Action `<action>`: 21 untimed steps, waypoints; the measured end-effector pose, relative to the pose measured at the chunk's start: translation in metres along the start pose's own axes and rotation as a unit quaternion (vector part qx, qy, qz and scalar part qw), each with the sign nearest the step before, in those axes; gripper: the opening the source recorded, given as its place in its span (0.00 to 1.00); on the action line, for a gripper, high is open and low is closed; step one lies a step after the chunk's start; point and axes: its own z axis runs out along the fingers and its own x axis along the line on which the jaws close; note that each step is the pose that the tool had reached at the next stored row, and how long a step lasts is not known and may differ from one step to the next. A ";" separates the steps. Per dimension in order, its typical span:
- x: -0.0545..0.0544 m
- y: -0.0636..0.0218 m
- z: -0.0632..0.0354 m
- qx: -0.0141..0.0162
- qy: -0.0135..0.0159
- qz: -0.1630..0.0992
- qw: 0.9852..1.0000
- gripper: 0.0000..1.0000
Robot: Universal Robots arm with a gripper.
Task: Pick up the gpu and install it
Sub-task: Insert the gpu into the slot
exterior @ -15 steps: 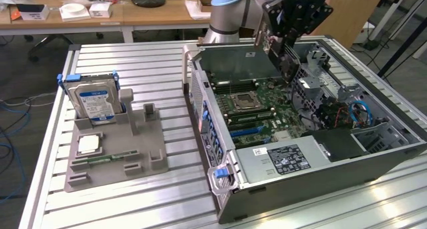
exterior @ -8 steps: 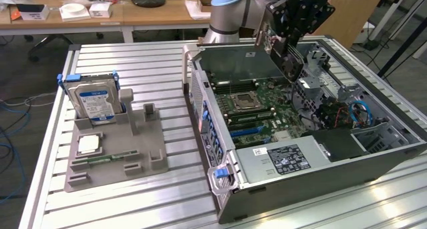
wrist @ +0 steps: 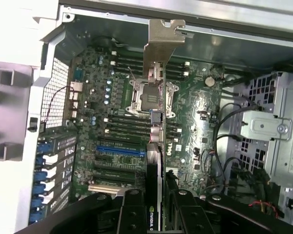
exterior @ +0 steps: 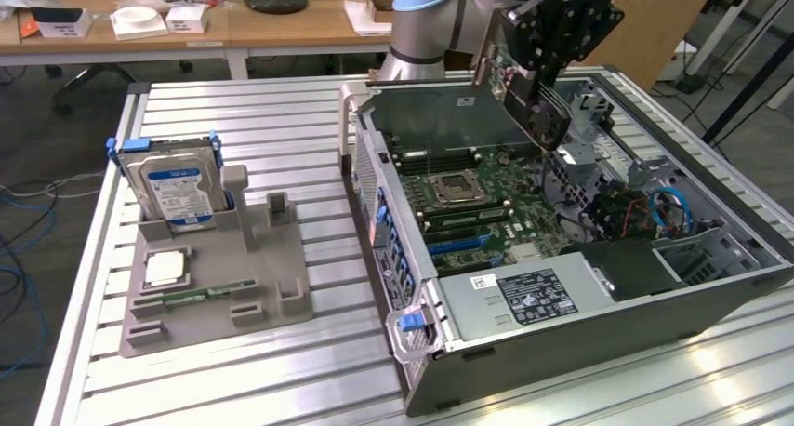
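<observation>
- Black gpu is clamped by the hand above the open case.
- Its long axis is tilted 11-to-5 o'clock in the exterior view, with the bracket pointed away from the hand.

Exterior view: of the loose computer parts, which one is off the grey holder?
The gpu, gripped by the claw above the case; the hard drive and memory stick rest in the holder.
</observation>
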 end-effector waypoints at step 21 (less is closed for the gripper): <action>-0.004 -0.0005 0.0001 -0.002 0.005 -0.095 0.995 0.27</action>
